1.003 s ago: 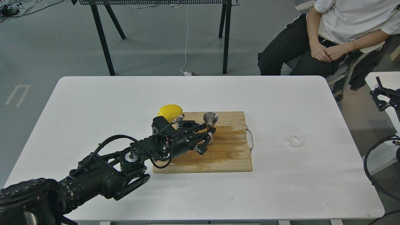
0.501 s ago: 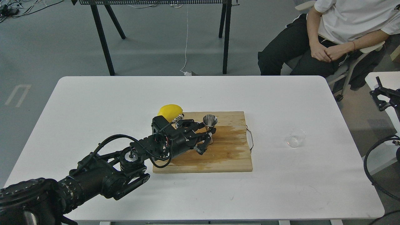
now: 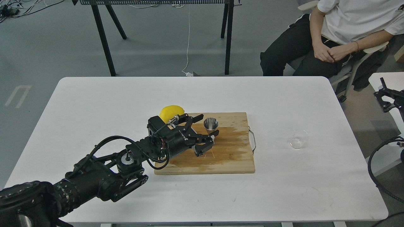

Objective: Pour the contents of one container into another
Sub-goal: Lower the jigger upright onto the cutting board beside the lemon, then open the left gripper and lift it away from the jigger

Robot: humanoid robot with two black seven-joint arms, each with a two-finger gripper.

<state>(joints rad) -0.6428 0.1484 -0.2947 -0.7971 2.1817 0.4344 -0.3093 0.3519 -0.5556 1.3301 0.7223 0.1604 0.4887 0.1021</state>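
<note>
The steel jigger (image 3: 210,124) stands upright on the wooden cutting board (image 3: 230,157), near the board's middle. My left gripper (image 3: 208,126) is open around it, with one finger behind it and the other in front; neither visibly presses on it. The clear glass cup (image 3: 298,139) stands on the white table well to the right of the board, with no gripper near it. A black two-pronged part (image 3: 385,96) at the right edge looks like my right gripper; its state is unclear.
A yellow lemon (image 3: 171,112) lies against the board's back left corner, right behind my left wrist. The board has a wet stain and a metal handle (image 3: 252,140) on its right side. A seated person (image 3: 341,34) is beyond the table's far right corner.
My left gripper has opened and drawn back a little to the left. The jigger it held now stands free on the board, slightly lower in the view.
</note>
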